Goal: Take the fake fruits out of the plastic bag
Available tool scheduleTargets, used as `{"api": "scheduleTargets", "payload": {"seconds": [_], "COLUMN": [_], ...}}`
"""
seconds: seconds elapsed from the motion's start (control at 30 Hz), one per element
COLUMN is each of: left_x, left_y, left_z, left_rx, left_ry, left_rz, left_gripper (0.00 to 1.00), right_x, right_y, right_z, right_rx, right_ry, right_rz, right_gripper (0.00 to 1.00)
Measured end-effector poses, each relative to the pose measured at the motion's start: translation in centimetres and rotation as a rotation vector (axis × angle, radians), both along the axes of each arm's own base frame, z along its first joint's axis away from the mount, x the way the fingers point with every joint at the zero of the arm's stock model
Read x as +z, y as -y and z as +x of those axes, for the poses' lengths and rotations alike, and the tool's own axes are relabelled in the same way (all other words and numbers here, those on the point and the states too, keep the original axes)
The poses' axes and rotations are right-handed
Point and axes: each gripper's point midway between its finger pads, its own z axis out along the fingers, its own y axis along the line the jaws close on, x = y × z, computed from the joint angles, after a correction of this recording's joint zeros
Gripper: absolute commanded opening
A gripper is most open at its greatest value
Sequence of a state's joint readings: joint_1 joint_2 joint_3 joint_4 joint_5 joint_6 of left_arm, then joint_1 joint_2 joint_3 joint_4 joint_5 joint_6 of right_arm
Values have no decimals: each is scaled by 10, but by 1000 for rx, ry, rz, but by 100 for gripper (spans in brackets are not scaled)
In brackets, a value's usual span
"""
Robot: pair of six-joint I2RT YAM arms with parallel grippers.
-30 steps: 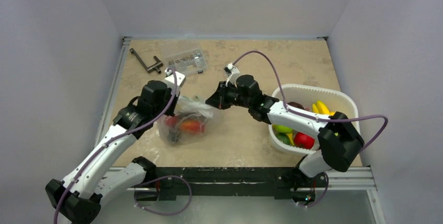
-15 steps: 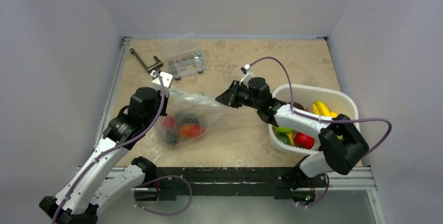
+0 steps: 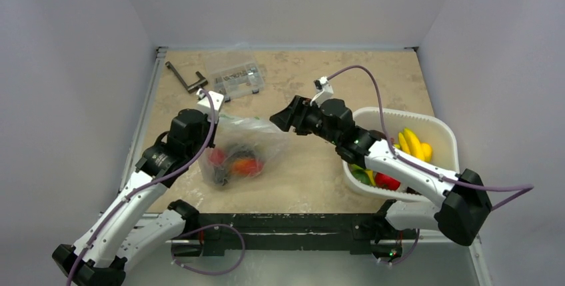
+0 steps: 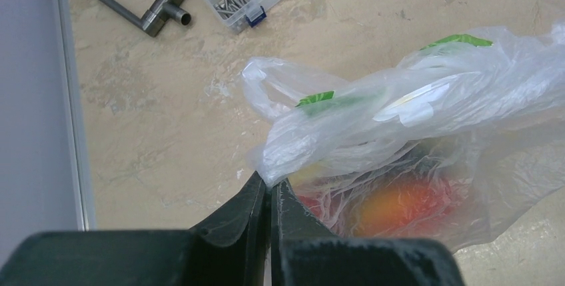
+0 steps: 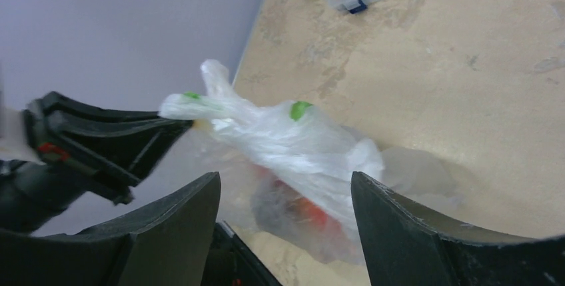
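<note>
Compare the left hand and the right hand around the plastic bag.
The left hand is shut, pinching a fold of the plastic bag; the right hand is open wide, gripping nothing. The left hand sits at the bag's left side; the right hand faces it from the right. Both point at the bag.

I count one plastic bag (image 3: 256, 133), three fake fruits (image 3: 245, 165) that I can make out through it, one white basket (image 3: 430, 119) at the right, one clear parts box (image 3: 234, 77) far left, one metal crank (image 3: 185, 79) beside it
</note>
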State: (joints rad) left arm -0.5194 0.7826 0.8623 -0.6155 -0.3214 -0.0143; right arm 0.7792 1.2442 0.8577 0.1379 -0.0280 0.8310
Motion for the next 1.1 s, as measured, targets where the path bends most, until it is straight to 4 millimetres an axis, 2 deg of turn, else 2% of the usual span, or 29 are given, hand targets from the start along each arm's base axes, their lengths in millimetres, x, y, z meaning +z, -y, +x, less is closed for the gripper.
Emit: {"api": "scheduleTargets", "payload": {"seconds": [0.13, 0.23, 0.33, 0.43, 0.63, 0.8, 1.0, 1.1], "left_x": [-2, -3, -7, -7, -7, -6, -6, -6], "left_y": [1, 1, 2, 2, 2, 2, 3, 3], "left_z": [1, 1, 2, 2, 2, 2, 2, 1], "left_rx": [-1, -1, -2, -3, -3, -3, -8, -10], "left_ry": [-6, -12, -24, -27, -26, -24, -23, -23], "left_rz": [4, 7, 13, 14, 13, 12, 8, 7], "left_gripper": [0, 0, 0, 0, 0, 0, 0, 0], "right_x": [32, 42, 38, 25, -10, -38, -54, -52], "right_y": [-20, -36, -48, -60, -72, -71, -72, -76], "right_z": [-15, -31, -47, -60, -46, -31, -21, -17], "right_rx": [14, 26, 5, -27, -158, -287, -359, -373], "right_ry": [-5, -65, -147, -261, -445, -537, -577, -582], "right_rz": [73, 165, 239, 304, 396, 434, 453, 463], "right_gripper": [73, 78, 79, 80, 76, 64, 58, 58]}}
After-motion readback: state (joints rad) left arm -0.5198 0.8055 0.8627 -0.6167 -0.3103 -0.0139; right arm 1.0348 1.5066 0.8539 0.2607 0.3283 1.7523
